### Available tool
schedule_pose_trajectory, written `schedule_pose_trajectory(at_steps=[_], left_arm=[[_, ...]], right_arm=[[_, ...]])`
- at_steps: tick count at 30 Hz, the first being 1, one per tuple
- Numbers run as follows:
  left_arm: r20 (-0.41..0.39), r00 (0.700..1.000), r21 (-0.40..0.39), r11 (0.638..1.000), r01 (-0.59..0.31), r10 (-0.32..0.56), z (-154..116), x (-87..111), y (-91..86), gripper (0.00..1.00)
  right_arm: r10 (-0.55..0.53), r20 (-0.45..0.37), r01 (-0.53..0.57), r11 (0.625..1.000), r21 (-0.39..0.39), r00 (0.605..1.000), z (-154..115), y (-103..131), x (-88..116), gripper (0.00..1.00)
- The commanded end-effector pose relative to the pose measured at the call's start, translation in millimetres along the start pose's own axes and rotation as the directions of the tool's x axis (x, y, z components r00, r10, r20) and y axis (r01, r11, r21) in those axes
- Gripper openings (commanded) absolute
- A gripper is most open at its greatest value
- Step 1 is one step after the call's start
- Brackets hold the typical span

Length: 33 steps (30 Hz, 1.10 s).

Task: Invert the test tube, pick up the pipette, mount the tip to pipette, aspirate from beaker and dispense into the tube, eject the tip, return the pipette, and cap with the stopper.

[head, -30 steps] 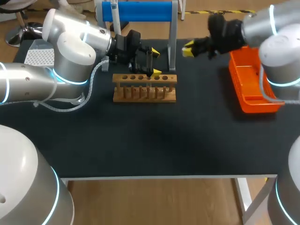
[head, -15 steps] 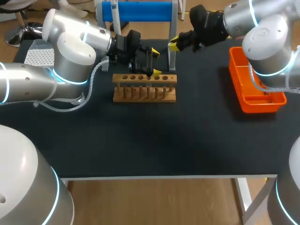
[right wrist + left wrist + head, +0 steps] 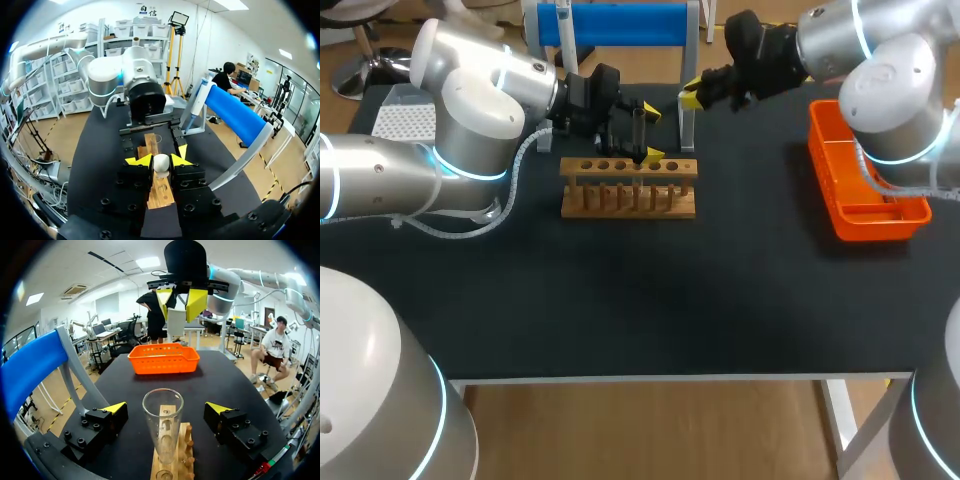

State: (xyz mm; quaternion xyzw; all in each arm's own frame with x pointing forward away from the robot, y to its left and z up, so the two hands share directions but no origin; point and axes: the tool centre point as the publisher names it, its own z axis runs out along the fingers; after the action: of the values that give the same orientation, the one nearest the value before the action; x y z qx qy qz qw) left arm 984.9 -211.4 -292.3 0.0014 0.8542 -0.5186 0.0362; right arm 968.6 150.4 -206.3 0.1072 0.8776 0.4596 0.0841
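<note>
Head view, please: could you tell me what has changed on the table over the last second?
The right gripper, shut on the white stopper, swung leftward towards the blue stand, then stopped. Nothing was grasped or released. The left gripper stayed open around the test tube in the wooden rack.

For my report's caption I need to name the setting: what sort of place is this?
Probably a chemistry-style lab bench for robot trials: a wooden test tube rack holding a glass test tube, and the right gripper shut on a white stopper.
</note>
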Motion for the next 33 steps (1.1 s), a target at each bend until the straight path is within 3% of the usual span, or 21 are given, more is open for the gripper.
schedule_pose_trajectory(at_steps=[1,33], left_arm=[[-0.005,1.000,0.002,1.000,-0.002,0.002,0,-1.5,1.0,1.00],[-0.005,1.000,0.002,1.000,-0.002,0.002,0,-1.5,1.0,1.00]], right_arm=[[0.000,-0.004,0.000,1.000,0.003,1.000,-1,1,0,0.00],[-0.039,-0.065,0.039,0.999,-0.011,0.997,49,38,5,0.00]])
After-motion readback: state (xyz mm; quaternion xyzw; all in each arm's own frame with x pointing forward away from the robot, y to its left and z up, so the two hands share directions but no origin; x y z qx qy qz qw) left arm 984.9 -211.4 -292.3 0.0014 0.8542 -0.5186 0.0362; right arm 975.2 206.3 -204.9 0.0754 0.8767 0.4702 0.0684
